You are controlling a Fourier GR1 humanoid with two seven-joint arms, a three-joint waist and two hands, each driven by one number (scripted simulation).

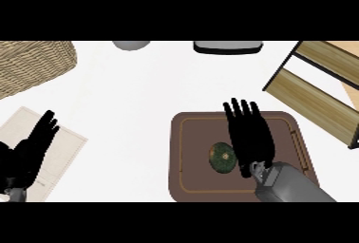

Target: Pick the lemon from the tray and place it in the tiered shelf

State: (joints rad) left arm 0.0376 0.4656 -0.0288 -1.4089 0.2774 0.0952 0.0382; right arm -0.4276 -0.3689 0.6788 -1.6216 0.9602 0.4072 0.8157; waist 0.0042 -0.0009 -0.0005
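Observation:
A brown tray (189,142) lies on the white counter at centre right. On it sits a small round dark green fruit with a yellowish middle (223,157), the only fruit in view. My right hand (251,137) hovers over the tray with straight fingers pointing away, just right of the fruit and partly covering its edge. The wooden tiered shelf (316,90) stands at the right, beyond the tray. My left hand (32,147) rests open at the left edge, fingers up.
A wicker basket (32,64) fills the top left corner. A beige cloth or board (67,147) lies under the left hand. A grey round object (132,44) and a dark flat item (226,46) sit at the counter's far edge.

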